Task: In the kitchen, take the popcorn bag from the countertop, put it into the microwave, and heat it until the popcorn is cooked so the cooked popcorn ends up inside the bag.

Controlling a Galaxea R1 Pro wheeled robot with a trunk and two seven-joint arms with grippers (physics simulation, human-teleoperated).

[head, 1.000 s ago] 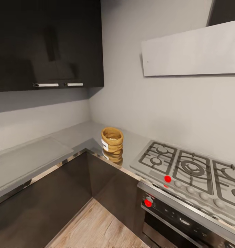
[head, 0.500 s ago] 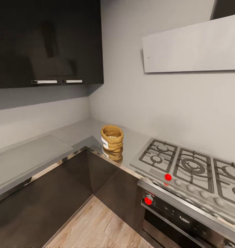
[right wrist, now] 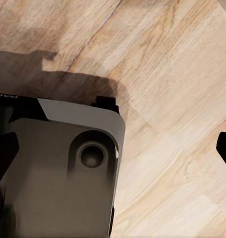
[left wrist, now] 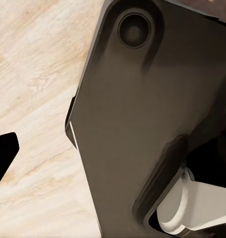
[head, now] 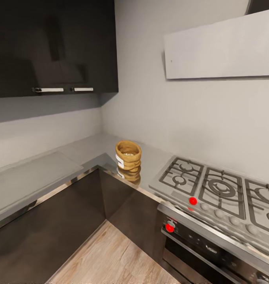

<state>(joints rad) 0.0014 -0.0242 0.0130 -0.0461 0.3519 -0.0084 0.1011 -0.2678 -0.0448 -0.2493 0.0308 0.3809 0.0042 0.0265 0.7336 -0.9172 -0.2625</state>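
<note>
I see the popcorn bag standing upright on the countertop, close to the front edge at the inner corner of the L. It is tan, crumpled, open-topped, with pale popcorn inside.

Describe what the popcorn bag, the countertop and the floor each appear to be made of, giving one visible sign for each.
The popcorn bag looks like tan-brown paper: crumpled folds, a rolled rim, matte.
The countertop looks like smooth grey brushed steel: a blurred reflection of the bag lies beneath it.
The floor looks like light wood planking, perhaps laminate: grain and plank seams show.
</note>
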